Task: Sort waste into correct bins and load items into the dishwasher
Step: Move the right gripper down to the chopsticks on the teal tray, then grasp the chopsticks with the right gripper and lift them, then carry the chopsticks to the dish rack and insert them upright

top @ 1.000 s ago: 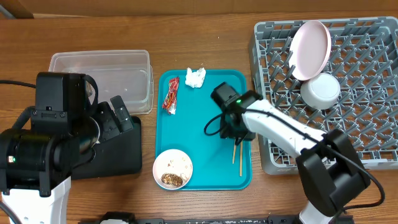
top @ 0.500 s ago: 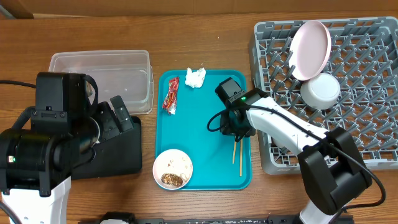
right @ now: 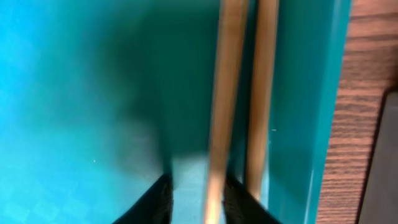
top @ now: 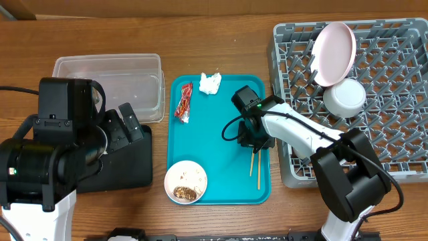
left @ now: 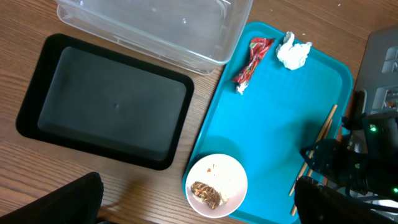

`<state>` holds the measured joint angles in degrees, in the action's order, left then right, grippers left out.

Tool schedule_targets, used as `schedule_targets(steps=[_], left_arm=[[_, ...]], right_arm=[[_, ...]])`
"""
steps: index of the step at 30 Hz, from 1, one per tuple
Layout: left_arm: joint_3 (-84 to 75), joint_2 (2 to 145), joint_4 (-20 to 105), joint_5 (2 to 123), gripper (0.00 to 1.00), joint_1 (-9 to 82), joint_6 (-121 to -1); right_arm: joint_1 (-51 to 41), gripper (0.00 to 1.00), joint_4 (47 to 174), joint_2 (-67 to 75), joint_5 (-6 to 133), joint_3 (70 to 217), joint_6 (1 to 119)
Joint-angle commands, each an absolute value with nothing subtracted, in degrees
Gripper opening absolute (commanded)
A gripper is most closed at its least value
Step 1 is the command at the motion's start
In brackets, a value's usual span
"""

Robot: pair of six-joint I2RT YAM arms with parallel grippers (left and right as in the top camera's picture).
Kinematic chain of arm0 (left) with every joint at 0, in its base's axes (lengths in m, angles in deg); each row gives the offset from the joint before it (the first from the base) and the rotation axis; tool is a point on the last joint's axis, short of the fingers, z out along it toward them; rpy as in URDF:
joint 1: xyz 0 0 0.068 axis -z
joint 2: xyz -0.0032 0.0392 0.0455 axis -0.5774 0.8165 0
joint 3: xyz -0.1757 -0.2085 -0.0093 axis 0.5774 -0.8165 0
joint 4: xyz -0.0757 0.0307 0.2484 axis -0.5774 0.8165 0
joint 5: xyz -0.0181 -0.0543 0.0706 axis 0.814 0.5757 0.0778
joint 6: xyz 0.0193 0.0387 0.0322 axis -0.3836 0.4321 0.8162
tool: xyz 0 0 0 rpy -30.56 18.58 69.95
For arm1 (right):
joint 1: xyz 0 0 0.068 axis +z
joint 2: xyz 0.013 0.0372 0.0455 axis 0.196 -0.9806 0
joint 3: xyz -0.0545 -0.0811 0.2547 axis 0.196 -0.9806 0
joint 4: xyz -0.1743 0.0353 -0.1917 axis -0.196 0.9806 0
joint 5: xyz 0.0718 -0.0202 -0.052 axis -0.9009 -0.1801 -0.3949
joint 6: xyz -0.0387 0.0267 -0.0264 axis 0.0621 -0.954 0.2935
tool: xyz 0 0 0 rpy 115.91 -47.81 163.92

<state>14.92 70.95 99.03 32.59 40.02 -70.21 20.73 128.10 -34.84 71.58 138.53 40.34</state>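
Since the earlier overhead view, my R arm has slid a little toward the right rim of the large teal plastic serving tray [top: 214, 134], and my right claw [top: 256, 142] has drawn in.

Wrist view: the fingers [right: 154, 202] are narrow and straddle one of the two thin wooden chopsticks [right: 227, 93]. The other stick lies just outside them, by the tray rim. One finger seems against the stick and a gap shows on the other side, so it is not yet pinched. Both sticks lie flat on the tray, side by side.

Meaning: chopstick pick-up is under way. The likely next stop is the square grey pegged plastic dish rack [top: 394, 134], which already carries the round pale-pink plate [top: 334, 52] and a white bowl [top: 345, 97]. Risk: only one stick may lift.

My left claw [top: 124, 127] hangs wide and empty over the shallow black rectangular tray [top: 127, 167], beside the clear plastic tub [top: 110, 80].

Unsorted on the teal tray: red printed snack wrapper [top: 184, 104], crumpled white tissue [top: 210, 82], small white bowl w/ brown food scraps [top: 186, 182].
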Motion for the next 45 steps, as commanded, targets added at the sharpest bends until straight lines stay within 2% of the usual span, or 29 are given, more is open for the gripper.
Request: schedule_targets(steps=[1, 3, 5, 16, 20, 25, 29, 34, 39, 42, 44, 45], left_arm=[[15.46, 71.15, 98.96, 31.48, 1.00, 39.74, -70.99], [15.46, 71.15, 98.96, 31.48, 1.00, 39.74, -70.99], [15.46, 71.15, 98.96, 31.48, 1.00, 39.74, -70.99], [15.46, 71.15, 98.96, 31.48, 1.00, 39.74, -70.99], [15.46, 71.15, 98.96, 31.48, 1.00, 39.74, -70.99], [15.46, 71.15, 98.96, 31.48, 1.00, 39.74, -70.99], [15.46, 71.15, 98.96, 31.48, 1.00, 39.74, -70.99], [15.46, 71.15, 98.96, 31.48, 1.00, 39.74, -70.99], [15.46, 71.15, 98.96, 31.48, 1.00, 39.74, -70.99], [15.46, 71.15, 98.96, 31.48, 1.00, 39.74, -71.02], [15.46, 71.15, 98.96, 31.48, 1.00, 39.74, -70.99], [15.46, 71.15, 98.96, 31.48, 1.00, 39.74, -70.99]], right_arm=[[21.10, 0.18, 127.29, -37.20, 71.23, 138.11, 42.30], [21.10, 0.07, 127.80, -36.98, 71.30, 138.42, 42.65], [21.10, 0.04, 128.76, -36.58, 71.27, 139.01, 42.63], [21.03, 0.04, 131.42, -23.60, 71.30, 143.25, 42.72], [19.77, 0.04, 130.99, -15.80, 71.38, 144.73, 48.20], [15.79, 0.04, 131.21, -9.07, 80.87, 145.00, 51.77], [9.67, 0.04, 127.34, -8.94, 84.82, 144.87, 60.36], [3.96, 0.04, 121.83, -13.13, 84.13, 144.87, 64.66], [2.17, 0.04, 118.24, -16.69, 81.90, 144.87, 71.90], [2.26, 0.04, 117.46, -17.66, 79.38, 144.87, 72.36], [2.56, 0.08, 117.50, -17.94, 78.05, 144.87, 72.46], [2.85, 0.22, 117.68, -17.94, 78.29, 144.89, 72.53]])
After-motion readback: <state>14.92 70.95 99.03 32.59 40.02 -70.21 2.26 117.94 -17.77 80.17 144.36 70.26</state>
